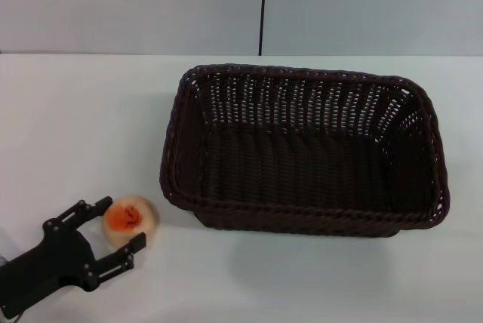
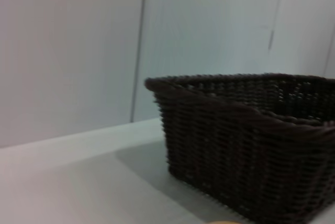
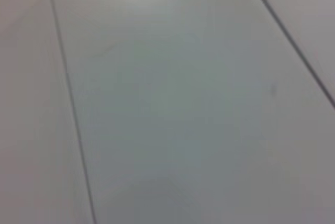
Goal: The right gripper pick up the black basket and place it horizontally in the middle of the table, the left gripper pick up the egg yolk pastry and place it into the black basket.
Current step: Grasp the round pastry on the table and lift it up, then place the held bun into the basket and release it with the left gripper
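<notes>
The black basket (image 1: 302, 149) lies lengthwise across the middle of the white table, open side up and empty. It also shows in the left wrist view (image 2: 251, 140), seen from the side. The egg yolk pastry (image 1: 131, 219) rests on the table to the left of the basket's near left corner. My left gripper (image 1: 124, 222) is at the table's near left, low over the surface. Its fingers are open, one fingertip (image 1: 103, 205) on each side of the pastry, close to it. My right gripper is out of view; the right wrist view shows only pale panels.
The white table (image 1: 83, 127) stretches left of and behind the pastry. A grey wall (image 1: 151, 6) with a dark vertical seam stands behind the table's far edge. A strip of table lies between the basket and the near edge.
</notes>
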